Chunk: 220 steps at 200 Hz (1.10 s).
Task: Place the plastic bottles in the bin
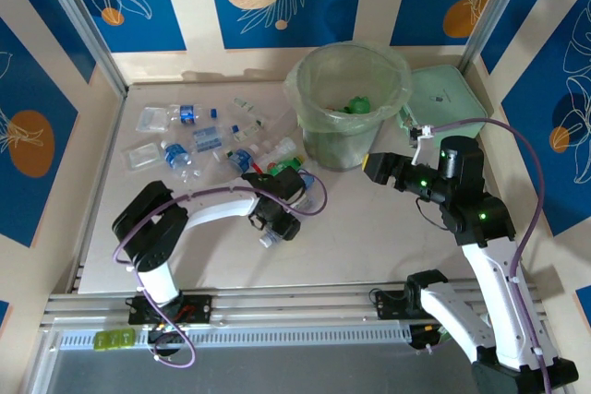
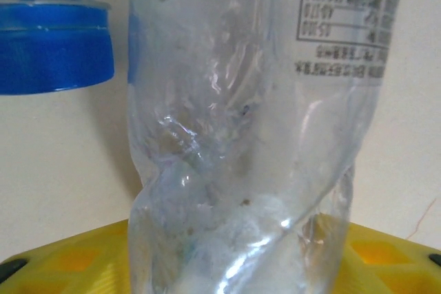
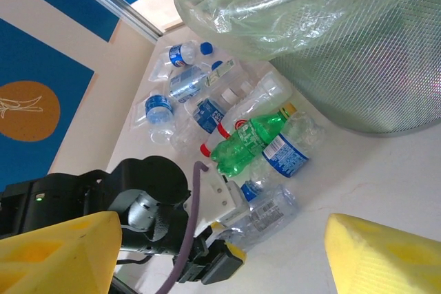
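A crushed clear bottle (image 2: pixel 241 101) stands between the yellow pads of my left gripper (image 2: pixel 238 256), which press on both its sides. From the right wrist, this bottle (image 3: pixel 272 213) lies on the table in front of the bin (image 3: pixel 358 53), with the left gripper (image 3: pixel 227 239) at its end. A green bottle (image 3: pixel 248 144) and several blue-labelled clear bottles (image 3: pixel 186 84) lie beyond it. My right gripper (image 3: pixel 220 253) hangs open and holds nothing. From above, the right gripper (image 1: pixel 374 168) is just right of the bin (image 1: pixel 349 103), which holds a green bottle (image 1: pixel 355 106).
A flat pale-green lid (image 1: pixel 443 99) lies behind the bin on the right. Clear flattened bottle ends sit at the far left of the loose bottles (image 1: pixel 194 149). A blue cap (image 2: pixel 52 46) of another bottle sits close beside the held one. Wall panels enclose the table.
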Available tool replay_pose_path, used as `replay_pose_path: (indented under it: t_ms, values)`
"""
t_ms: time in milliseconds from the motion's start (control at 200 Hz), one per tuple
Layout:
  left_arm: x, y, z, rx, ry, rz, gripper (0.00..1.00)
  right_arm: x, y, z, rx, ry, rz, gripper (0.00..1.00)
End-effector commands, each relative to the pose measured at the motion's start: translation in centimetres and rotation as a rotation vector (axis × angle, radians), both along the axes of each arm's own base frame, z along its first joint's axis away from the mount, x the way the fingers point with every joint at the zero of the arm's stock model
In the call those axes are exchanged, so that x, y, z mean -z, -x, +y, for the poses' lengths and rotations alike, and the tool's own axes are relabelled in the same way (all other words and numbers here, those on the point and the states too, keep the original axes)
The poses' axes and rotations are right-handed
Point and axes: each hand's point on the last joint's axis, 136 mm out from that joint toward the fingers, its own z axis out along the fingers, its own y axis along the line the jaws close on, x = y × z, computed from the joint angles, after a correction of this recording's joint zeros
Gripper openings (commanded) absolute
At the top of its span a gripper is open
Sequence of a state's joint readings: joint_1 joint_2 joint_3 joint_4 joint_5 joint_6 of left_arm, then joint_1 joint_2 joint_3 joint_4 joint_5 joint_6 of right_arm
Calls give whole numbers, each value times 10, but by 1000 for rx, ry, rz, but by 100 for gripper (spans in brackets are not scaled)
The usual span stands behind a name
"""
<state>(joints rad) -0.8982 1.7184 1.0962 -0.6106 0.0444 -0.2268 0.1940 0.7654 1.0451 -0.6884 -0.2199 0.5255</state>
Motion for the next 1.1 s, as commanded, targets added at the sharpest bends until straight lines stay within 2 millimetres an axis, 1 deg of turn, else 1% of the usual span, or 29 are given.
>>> replay_pose_path:
  t_ms: [0, 55, 165, 255, 330, 405, 460, 575, 690, 785, 905, 1000, 1095]
  values:
    - [-54, 1, -16, 31, 138, -63, 58, -11, 6, 3, -18, -31, -12, 78]
    - [-74, 1, -19, 38, 190, -94, 58, -13, 6, 3, -17, -37, -11, 77]
    - [-124, 5, -24, 58, 342, -170, 58, -20, 6, 8, -42, -65, -23, 77]
    - [-171, 11, -26, 66, 504, -239, 58, -35, 11, 22, -125, -127, -52, 78]
    - [-209, 18, -24, 72, 639, -300, 57, -48, 14, 34, -195, -176, -78, 78]
    - [-242, 24, -19, 71, 759, -359, 57, -61, 19, 47, -270, -202, -114, 80]
    - [-259, 29, -14, 68, 833, -386, 57, -72, 25, 59, -334, -211, -158, 81]
    - [-281, 38, -8, 64, 969, -380, 57, -91, 41, 87, -467, -201, -266, 87]
    - [-297, 51, -9, 89, 1089, -349, 57, -99, 53, 119, -589, -182, -325, 90]
    - [-310, 58, -5, 105, 1163, -368, 57, -106, 62, 142, -682, -192, -357, 93]
    - [-325, 66, 0, 137, 1222, -405, 57, -111, 62, 159, -710, -187, -384, 97]
    - [-333, 71, 2, 160, 1259, -418, 57, -117, 65, 169, -759, -232, -387, 100]
    - [-338, 73, 3, 165, 1278, -425, 58, -122, 71, 181, -829, -275, -368, 99]
